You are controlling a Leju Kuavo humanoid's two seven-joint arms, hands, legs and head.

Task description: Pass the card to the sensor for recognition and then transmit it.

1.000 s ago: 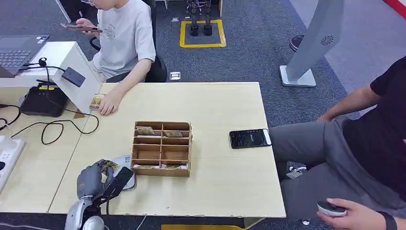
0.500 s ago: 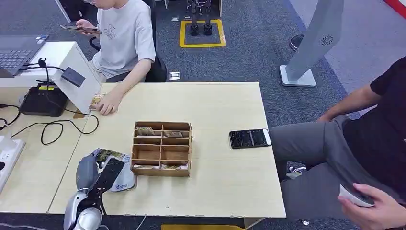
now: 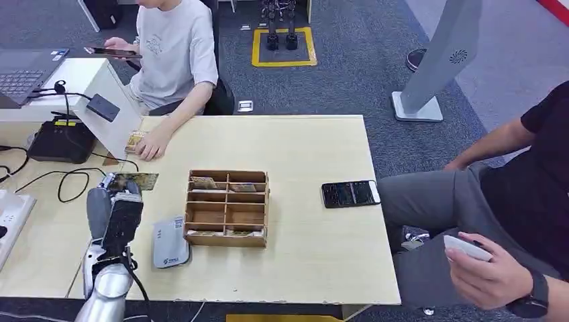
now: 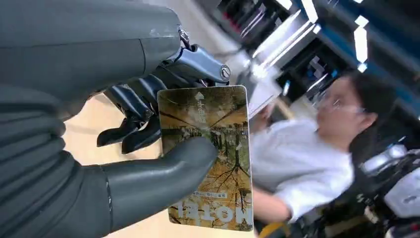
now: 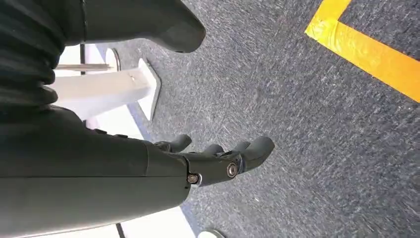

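Head view: left hand (image 3: 115, 213) is raised over the table (image 3: 302, 255) near its left edge, gripping the card (image 3: 136, 181), which pokes out toward the far-left corner. Reader (image 3: 169, 244), a flat grey pad, lies on the table just beside the wooden box (image 3: 227, 208), nearer the robot than the hand. Judging by that, the scan is probably done and the card is set up for the handover. A person (image 3: 176, 47) sits at the far-left corner with one hand (image 3: 154, 145) flat on the table, likely the receiver. A phone (image 3: 350, 193) lies right of the box.

Left wrist view: thumb (image 4: 163, 173) presses the card face against the dark fingers (image 4: 133, 119) behind it, a firm pinch. Most of the card sticks out free, which leaves an edge for someone to take. The person is blurred beyond it.

Right wrist view: right hand (image 5: 198, 163) hangs over the carpet, fingers loosely curled and apart, holding nothing. It looks idle for this step.
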